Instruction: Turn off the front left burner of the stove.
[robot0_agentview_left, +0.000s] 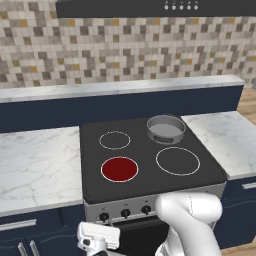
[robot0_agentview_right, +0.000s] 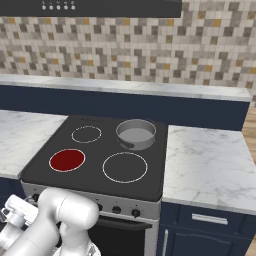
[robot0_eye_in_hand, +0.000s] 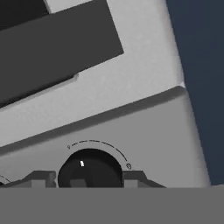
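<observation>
The stove (robot0_agentview_left: 145, 172) is a black glass cooktop over a silver knob panel. Its front left burner (robot0_agentview_left: 119, 169) (robot0_agentview_right: 67, 159) glows solid red. In the hand view a black knob (robot0_eye_in_hand: 89, 168) with a white mark sits on the silver panel, and my gripper (robot0_eye_in_hand: 89, 179) is shut on it, one dark fingertip (robot0_eye_in_hand: 41, 178) pressing each side. In the left base view my white hand (robot0_agentview_left: 97, 236) is low in front of the panel, at the leftmost knob (robot0_agentview_left: 104, 217). The arm's elbow hides part of the panel in both base views.
A grey pot (robot0_agentview_left: 165, 128) (robot0_agentview_right: 135, 133) stands on the rear right burner. More knobs (robot0_agentview_left: 125, 213) (robot0_agentview_left: 146, 209) sit to the right on the panel. White marble counters (robot0_agentview_left: 35, 165) (robot0_agentview_right: 210, 165) flank the stove, with a range hood (robot0_agentview_left: 150, 7) above.
</observation>
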